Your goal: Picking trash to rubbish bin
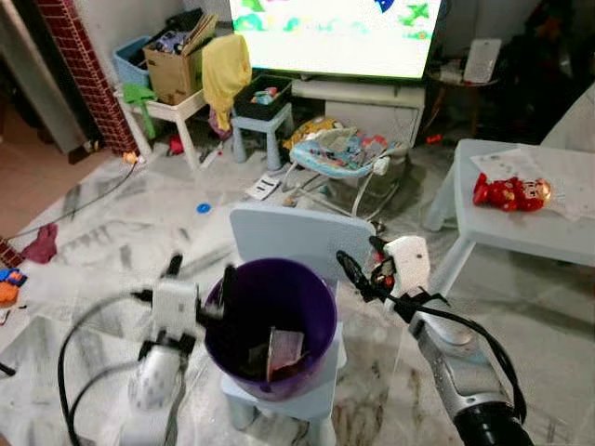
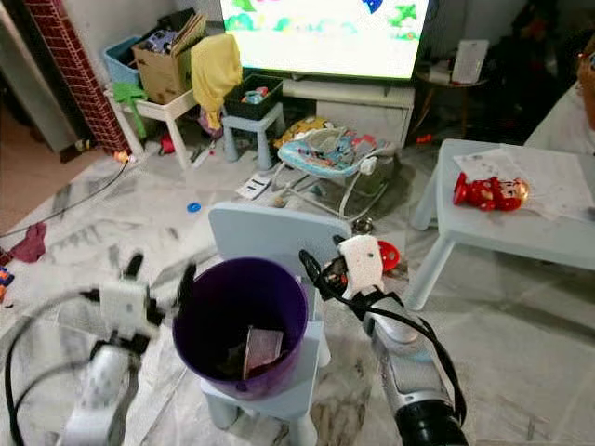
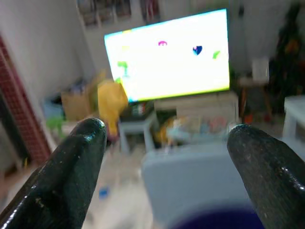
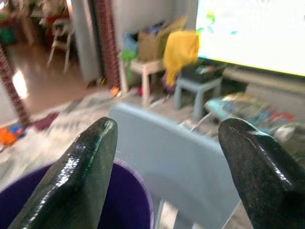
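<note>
A purple rubbish bin (image 1: 238,348) stands on the seat of a small light-blue chair (image 1: 297,234). Inside it lie a pinkish paper scrap (image 1: 285,350) and some darker bits. My left gripper (image 1: 200,276) hovers at the bin's left rim, open with nothing between its fingers. At the bin's right rim my right gripper (image 1: 363,260) is open and empty too. The left wrist view looks between two spread fingers (image 3: 71,171) at the chair back and the bin's edge (image 3: 214,222). In the right wrist view, parted fingers (image 4: 81,176) frame the bin's rim (image 4: 126,202).
A pale low table (image 1: 521,237) with a red toy (image 1: 509,193) stands at the right. Behind the chair are a baby bouncer (image 1: 339,153), a lit TV (image 1: 335,28), a stool and a cardboard box (image 1: 177,60). A blue cap (image 1: 204,208) and red cloth (image 1: 42,243) lie on the floor.
</note>
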